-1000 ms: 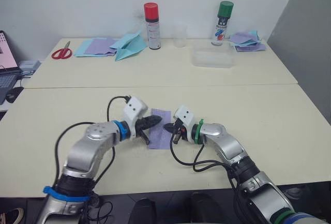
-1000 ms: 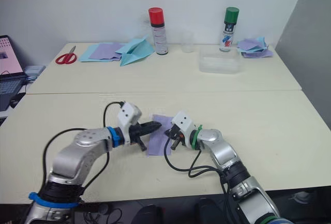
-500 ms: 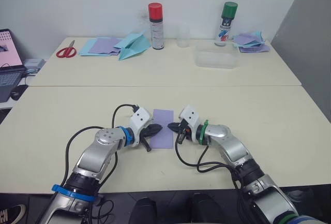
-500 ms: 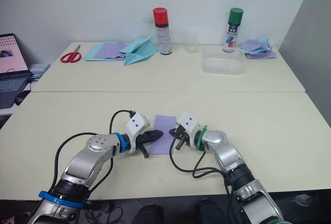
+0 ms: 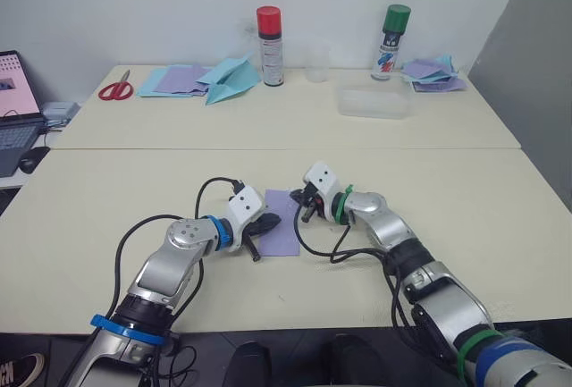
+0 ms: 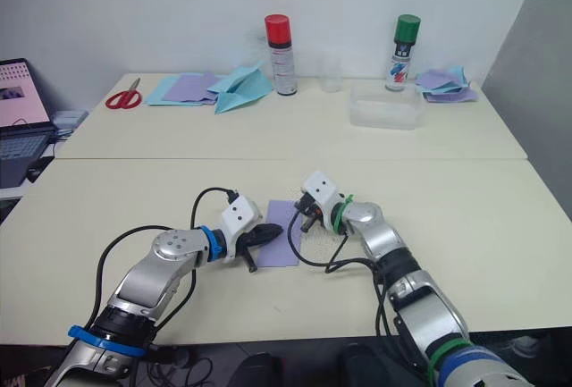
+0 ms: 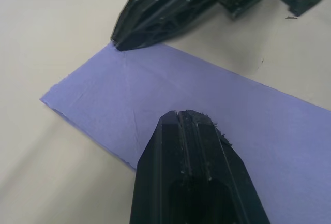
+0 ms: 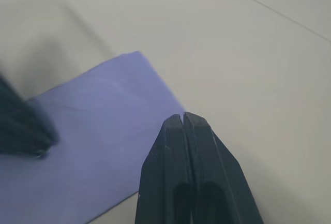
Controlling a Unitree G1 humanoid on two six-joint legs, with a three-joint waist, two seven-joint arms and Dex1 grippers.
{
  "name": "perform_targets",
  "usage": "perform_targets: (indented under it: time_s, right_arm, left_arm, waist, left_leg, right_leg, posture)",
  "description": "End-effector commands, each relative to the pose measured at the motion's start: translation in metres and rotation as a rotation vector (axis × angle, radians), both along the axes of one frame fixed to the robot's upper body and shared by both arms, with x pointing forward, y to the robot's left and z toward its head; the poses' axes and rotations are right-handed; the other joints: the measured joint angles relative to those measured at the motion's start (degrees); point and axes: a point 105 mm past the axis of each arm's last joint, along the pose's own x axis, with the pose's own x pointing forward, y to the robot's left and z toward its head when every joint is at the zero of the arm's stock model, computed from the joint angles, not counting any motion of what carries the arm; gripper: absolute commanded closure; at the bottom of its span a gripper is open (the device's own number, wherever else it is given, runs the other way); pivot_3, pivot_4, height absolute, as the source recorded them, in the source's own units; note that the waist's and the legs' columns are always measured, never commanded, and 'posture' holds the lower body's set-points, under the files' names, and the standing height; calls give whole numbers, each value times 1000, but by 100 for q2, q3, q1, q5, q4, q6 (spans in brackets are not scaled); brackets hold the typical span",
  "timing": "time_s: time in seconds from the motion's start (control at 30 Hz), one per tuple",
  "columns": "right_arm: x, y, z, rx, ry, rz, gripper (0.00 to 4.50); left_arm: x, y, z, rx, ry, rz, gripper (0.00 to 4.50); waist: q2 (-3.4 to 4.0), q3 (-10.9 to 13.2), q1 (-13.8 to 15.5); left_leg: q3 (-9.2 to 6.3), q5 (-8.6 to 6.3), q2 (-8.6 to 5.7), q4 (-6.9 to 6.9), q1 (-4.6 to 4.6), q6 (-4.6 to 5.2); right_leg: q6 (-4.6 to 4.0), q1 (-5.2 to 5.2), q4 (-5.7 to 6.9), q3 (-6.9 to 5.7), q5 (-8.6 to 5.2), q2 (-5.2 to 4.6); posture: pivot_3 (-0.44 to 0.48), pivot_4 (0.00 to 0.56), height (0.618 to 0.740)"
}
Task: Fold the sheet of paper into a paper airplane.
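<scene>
My left gripper (image 5: 268, 221), two black fingers pressed together with nothing between them, rests its tip on the left part of the thin lavender sheet of paper (image 5: 285, 234). My right gripper (image 5: 297, 197), its black fingers likewise closed flat against each other, sits at the sheet's far right corner; from the wrist camera I think the tip just touches the paper's edge, though I cannot be sure. The sheet lies flat on the near cream-coloured table (image 5: 465, 199), between the two grippers, with faint crease lines across it. On the far table stand a red-capped spray can (image 5: 267, 34) and a green-capped spray can (image 5: 391, 30), well apart. Near the red can lie a light-blue paper airplane (image 5: 229, 78), a spread of blue and lavender papers (image 5: 175, 79), and red-handled scissors (image 5: 113, 89).
</scene>
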Motion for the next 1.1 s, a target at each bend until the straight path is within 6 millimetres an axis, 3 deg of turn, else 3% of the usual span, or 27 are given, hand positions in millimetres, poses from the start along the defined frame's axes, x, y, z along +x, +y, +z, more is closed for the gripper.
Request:
perform_targets:
  time_s: [0.03,0.23,0.6,1.1]
  right_arm:
    - [7,-12,-6,-11,21,-66,4462]
    - [-13,0,-13,8,47,73,4462]
    - [-36,1,-27,-45,41,170,4462]
    - [-124,-13,-69,-200,351,521,4462]
  left_arm:
    - [-8,13,-29,77,102,32,4500]
    - [-7,13,-29,76,101,33,4500]
    - [-9,15,-31,81,109,29,4500]
    - [-13,18,-35,84,135,30,4500]
  waist:
    - [0,-1,2]
    - [2,-4,5]
    - [14,-16,0]
    - [32,-107,-2]
  left_leg:
    - [0,0,0,0,0,0]
    - [-2,0,0,-1,-2,0]
    - [-3,0,2,-4,3,0]
    - [-4,-2,3,-25,30,1]
  right_leg:
    - [0,0,0,0,0,0]
    - [0,-1,-3,3,-1,0]
    - [-1,0,-2,5,-1,0]
    - [-23,10,-4,6,-17,0]
  posture:
    - [0,150,740]
    - [0,150,740]
    - [0,150,740]
    - [0,150,740]
